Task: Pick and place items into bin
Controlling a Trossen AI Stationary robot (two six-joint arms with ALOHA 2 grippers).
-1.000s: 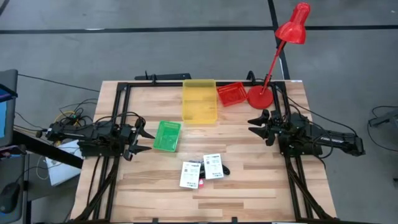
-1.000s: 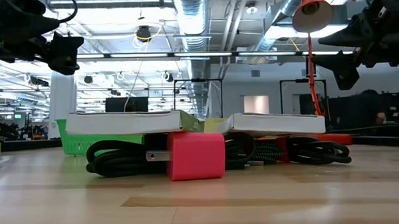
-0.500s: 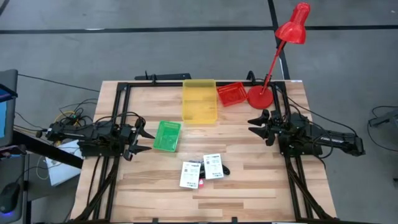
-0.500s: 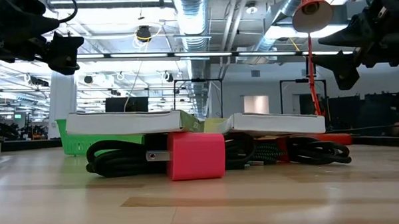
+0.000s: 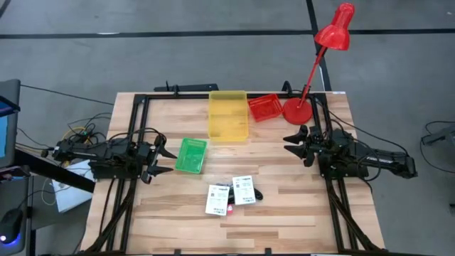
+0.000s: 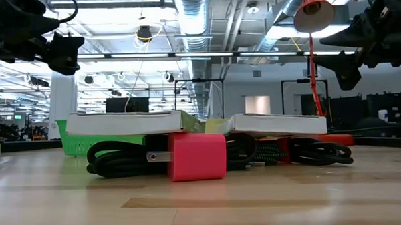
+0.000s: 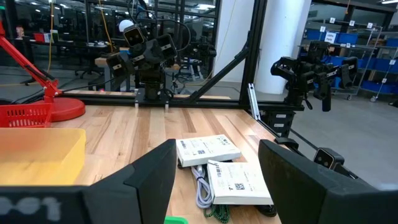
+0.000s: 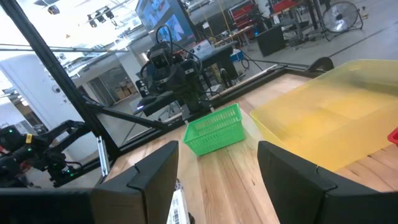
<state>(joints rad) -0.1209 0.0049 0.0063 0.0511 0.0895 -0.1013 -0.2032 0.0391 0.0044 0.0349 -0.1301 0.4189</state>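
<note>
Two flat white packets with dark print (image 5: 217, 200) (image 5: 243, 190) lie side by side near the table's near-middle, resting on coiled black cables (image 6: 122, 158). A red-pink block (image 6: 197, 156) stands on the table in front of the cables, with a plug in its side. No pen-like tools show. My left gripper (image 5: 165, 159) hovers open above the table's left side, beside the green bin (image 5: 190, 155). My right gripper (image 5: 288, 143) hovers open on the right. In the left wrist view the packets (image 7: 207, 148) (image 7: 238, 182) lie ahead of the open fingers.
A yellow bin (image 5: 227, 114) and a red basket (image 5: 264, 107) sit at the far edge, and a red desk lamp (image 5: 298, 108) stands far right. A black frame (image 5: 135, 128) borders the table. Bare wood lies between the packets and both grippers.
</note>
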